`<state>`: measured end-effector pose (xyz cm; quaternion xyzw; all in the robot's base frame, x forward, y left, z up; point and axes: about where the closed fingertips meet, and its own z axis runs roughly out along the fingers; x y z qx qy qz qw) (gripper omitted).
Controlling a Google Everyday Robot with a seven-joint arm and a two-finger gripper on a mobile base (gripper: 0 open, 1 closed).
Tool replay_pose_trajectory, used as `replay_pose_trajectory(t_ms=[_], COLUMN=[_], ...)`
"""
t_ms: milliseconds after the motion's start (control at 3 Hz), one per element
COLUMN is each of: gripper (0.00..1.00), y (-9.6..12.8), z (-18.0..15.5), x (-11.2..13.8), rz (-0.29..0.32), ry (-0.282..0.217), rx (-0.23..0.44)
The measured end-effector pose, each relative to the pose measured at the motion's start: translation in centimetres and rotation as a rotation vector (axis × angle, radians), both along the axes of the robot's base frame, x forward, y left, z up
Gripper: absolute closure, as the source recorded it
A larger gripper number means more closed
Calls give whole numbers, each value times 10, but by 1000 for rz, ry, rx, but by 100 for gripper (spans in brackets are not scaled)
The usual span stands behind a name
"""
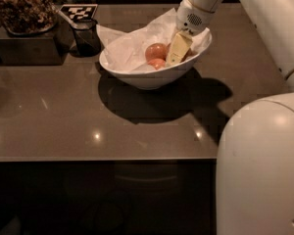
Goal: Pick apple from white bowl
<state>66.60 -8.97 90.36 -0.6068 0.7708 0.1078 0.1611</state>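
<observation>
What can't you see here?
Camera view: the pale claw, down inside the glossy white oval bowl, hides whatever sits behind it.
Camera view: inside the small dark glass cup, too dim.
Camera view: the brown heap, cut by the top edge.

The glossy dark-brown worktop [63, 116] reflects several small light spots [96, 136]. Its front edge runs horizontally; the space below it is dark.

Pincer [179, 49] down in white bowl [142, 80], nxt to 2 reddish apples [156, 51].
</observation>
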Motion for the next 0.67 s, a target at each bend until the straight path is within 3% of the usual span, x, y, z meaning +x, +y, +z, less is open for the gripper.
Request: replay_pose_trajectory(t_ms=[667], gripper=[31], y=[2], z=[-10], x=[7], rz=[-7], ry=[8], rx=[31])
